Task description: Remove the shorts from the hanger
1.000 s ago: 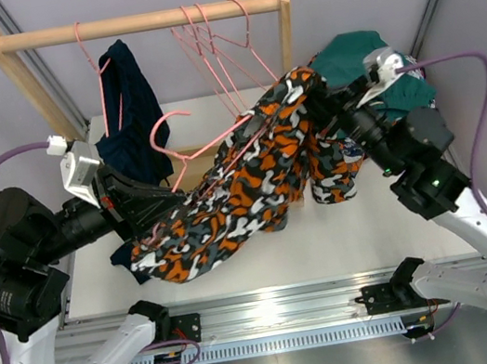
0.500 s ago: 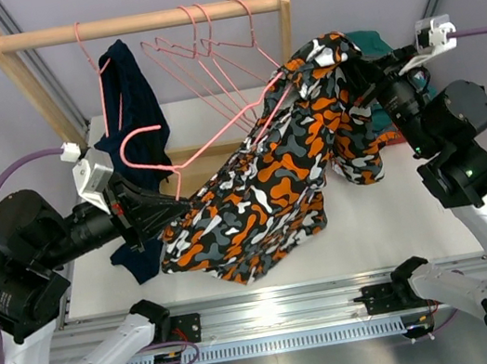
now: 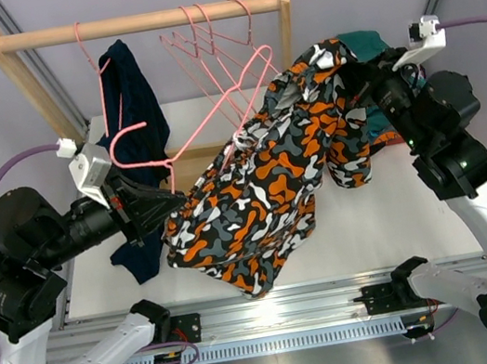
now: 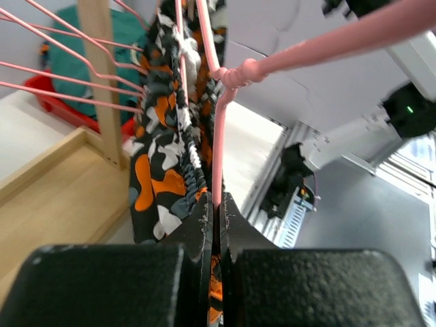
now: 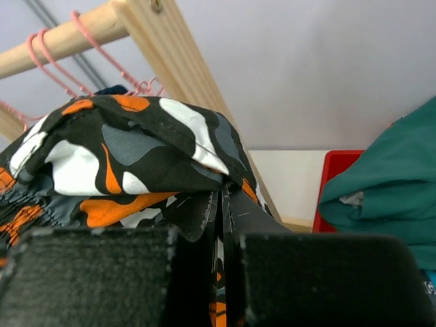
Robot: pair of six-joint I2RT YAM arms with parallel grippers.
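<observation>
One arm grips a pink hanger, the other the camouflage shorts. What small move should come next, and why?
Probably the right gripper should pull the camouflage shorts away to its right while the left gripper holds the pink hanger steady. Each is shut on its thing, and the fabric is draped over the hanger's wire, not yet free.

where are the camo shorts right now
In the top view the camo shorts hang at centre, in front of the wooden rack, between the left gripper, shut on the pink hanger, and the right gripper, pinching their upper end.
</observation>
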